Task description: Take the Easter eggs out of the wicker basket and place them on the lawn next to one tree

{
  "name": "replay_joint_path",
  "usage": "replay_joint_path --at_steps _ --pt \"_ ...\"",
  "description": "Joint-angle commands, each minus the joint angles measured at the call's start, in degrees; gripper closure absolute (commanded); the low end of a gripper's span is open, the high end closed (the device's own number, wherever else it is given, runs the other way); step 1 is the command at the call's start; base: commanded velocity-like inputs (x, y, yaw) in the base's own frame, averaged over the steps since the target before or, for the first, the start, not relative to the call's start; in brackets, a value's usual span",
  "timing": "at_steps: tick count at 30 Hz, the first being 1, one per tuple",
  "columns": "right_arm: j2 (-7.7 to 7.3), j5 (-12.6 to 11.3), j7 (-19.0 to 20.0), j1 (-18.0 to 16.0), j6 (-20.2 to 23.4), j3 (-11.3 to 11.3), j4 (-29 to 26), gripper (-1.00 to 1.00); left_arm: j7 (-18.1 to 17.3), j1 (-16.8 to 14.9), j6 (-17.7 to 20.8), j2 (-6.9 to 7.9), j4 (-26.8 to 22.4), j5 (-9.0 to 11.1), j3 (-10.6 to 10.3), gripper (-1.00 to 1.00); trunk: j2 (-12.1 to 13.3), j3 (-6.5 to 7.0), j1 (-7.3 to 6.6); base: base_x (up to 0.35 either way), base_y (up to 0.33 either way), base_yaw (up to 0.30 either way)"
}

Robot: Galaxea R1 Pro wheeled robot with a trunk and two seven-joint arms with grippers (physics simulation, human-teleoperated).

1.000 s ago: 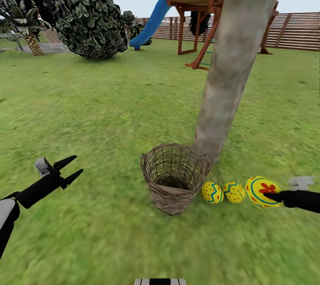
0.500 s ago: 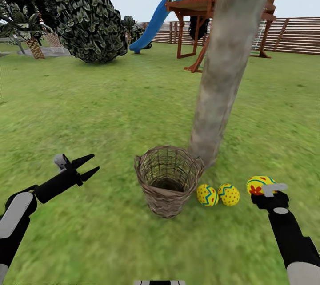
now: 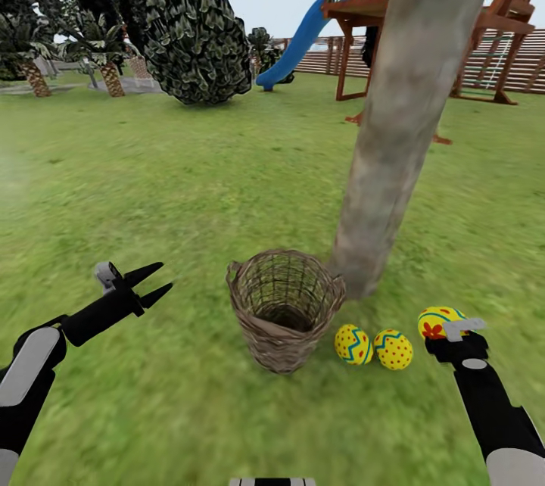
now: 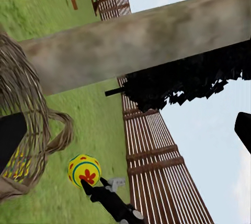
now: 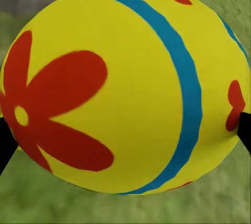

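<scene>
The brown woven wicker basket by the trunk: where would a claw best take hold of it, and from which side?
Probably the rim of the brown woven wicker basket, from above on its left side. It stands upright and open, so one finger can slip inside the thin wall. The open left tool is on that side; eggs and trunk crowd the right.

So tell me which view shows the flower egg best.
The right wrist view: the flower egg sits close up, red flower and blue band clear. The head view shows it small, partly behind the right gripper. The left wrist view shows it small and distant.
</scene>
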Motion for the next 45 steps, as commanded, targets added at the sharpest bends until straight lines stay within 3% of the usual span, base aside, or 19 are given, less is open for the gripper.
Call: replay_joint_path --at_steps 1,7,8,10,12,16,21,23,25,28,33,45 --pt "0.02 0.6 0.5 0.0 0.2 -0.1 0.0 1.00 -0.2 -0.1 0.3 -0.01 0.0 -0.1 0.1 -1.00 0.0 -0.05 -0.01 0.000 -0.346 0.291" --pt "0.02 0.6 0.4 0.0 0.2 -0.1 0.3 1.00 -0.2 -0.1 0.3 -0.01 0.1 -0.1 0.1 -1.00 0.0 -0.05 -0.01 0.000 -0.346 0.291" --pt "0.02 0.5 -1.6 0.0 0.2 -0.1 0.3 1.00 -0.2 -0.1 0.3 -0.07 0.1 -0.1 0.1 -1.00 0.0 -0.05 -0.01 0.000 -0.347 0.291" --pt "0.08 0.3 -9.5 -0.1 -0.3 0.0 1.6 1.00 -0.2 -0.1 0.3 -0.17 0.1 -0.1 0.1 -1.00 0.0 -0.05 -0.01 0.000 -0.346 0.291" --pt "0.03 0.4 -12.3 -1.7 -2.7 0.1 6.9 1.00 -0.2 -0.1 0.3 -0.18 0.1 -0.1 0.1 -1.00 0.0 -0.05 -0.01 0.000 -0.346 0.211" --pt "-0.23 0.5 -13.2 -7.0 -8.3 0.1 21.6 1.00 -0.2 -0.1 0.3 -0.25 0.1 -0.1 0.1 -1.00 0.0 -0.05 -0.01 0.000 -0.317 0.025" --pt "-0.16 0.4 -13.1 -8.6 -8.7 0.1 24.5 1.00 -0.2 -0.1 0.3 -0.95 0.6 -0.1 0.1 -1.00 0.0 -0.05 -0.01 0.000 -0.036 0.001" --pt "-0.28 0.5 -13.1 -15.0 -8.7 0.1 34.5 1.00 -0.3 -0.1 0.3 -0.97 0.7 0.1 0.1 -1.00 0.0 -0.49 0.04 0.000 -0.001 0.000" --pt "-0.32 0.5 -13.1 -18.8 -8.6 0.0 38.9 1.00 -0.3 -0.1 0.3 -0.98 0.5 0.2 0.1 -1.00 -0.1 -0.93 0.09 0.000 0.000 0.000" --pt "-0.41 0.0 -13.7 -21.8 -8.3 -0.2 40.2 1.00 -0.3 -0.1 0.3 -0.89 0.1 0.3 0.2 -1.00 -0.1 -1.60 0.17 0.000 0.000 0.000" --pt "-1.11 -0.1 -17.8 -22.2 -8.5 -0.4 39.7 1.00 -0.3 -0.1 0.3 -0.89 0.7 0.3 0.3 -1.00 -0.1 -1.82 0.19 0.000 0.000 0.000" --pt "-1.05 0.0 -18.0 -22.2 -8.4 -0.4 40.0 1.00 -0.3 -0.1 0.3 -0.77 0.3 0.0 0.3 -1.00 -0.1 -1.82 0.19 0.000 -0.233 0.000"
